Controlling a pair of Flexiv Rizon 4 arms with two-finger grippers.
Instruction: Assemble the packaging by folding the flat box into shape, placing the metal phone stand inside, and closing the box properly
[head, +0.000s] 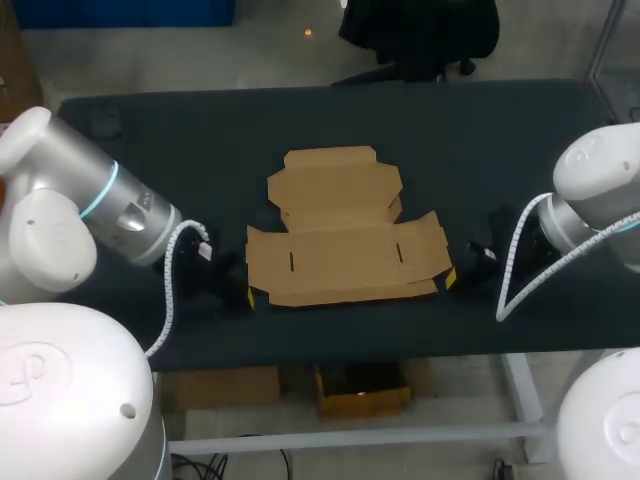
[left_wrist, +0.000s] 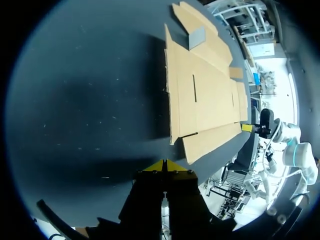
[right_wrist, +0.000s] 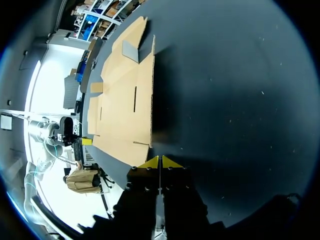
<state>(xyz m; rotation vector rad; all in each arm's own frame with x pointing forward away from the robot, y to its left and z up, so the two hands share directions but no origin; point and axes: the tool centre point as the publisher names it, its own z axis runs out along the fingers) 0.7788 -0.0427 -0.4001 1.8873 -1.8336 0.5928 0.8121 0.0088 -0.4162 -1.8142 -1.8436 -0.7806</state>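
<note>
The flat box (head: 345, 250) lay unfolded near the middle of the dark table (head: 200, 150); its scalloped lid panel lay on the side away from the robot, and its wide main panel, cut by two short slits, lay on the near side, with a flap spread out at each end. A small tab stood slightly raised at either end of the fold between lid and main panel.

The left arm (head: 90, 200) came in low to the left of the box; the left gripper (head: 249, 295) sat just beside the box's near left corner, and whether it touched the cardboard I could not tell. In the left wrist view its fingers (left_wrist: 156, 166) were closed, yellow tips pressed together over bare table with nothing between them; the box (left_wrist: 205, 95) lay ahead of them.

The right arm (head: 600, 190) came in low to the right of the box; the right gripper (head: 451, 279) sat just beside the box's near right corner. In the right wrist view its fingers (right_wrist: 170, 163) were likewise closed on nothing, tips together; the box (right_wrist: 125, 100) stretched ahead of them, with the left gripper's yellow tip beyond its far end.
</note>
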